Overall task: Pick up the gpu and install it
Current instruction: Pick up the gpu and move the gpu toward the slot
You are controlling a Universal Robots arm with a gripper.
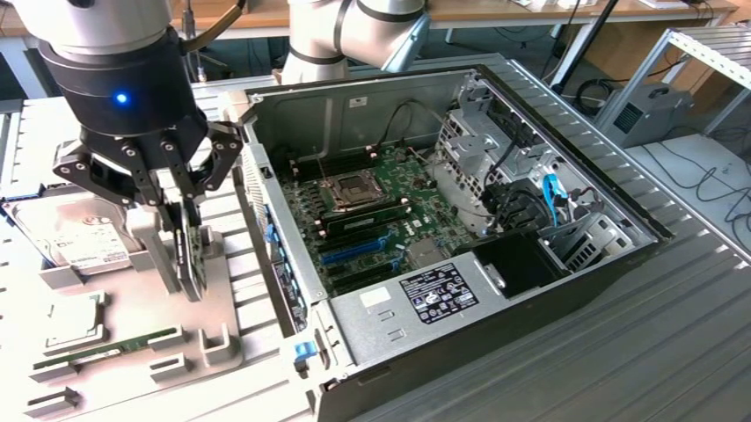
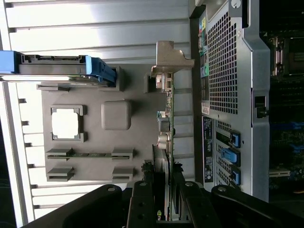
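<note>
Grips the gpu (image 2: 166, 118) (image 1: 188, 283) with the gripper, fingers (image 2: 142, 199) drawn in tight against both faces. Stands on edge in the grey fixture (image 1: 147, 242), silver bracket (image 2: 168, 57) at the end away from the fingers. Runs just beside the case (image 1: 267, 211) wall, edges parallel, a narrow gap between; opens wider toward the hard drive (image 1: 76, 239) across bare fixture floor
</note>
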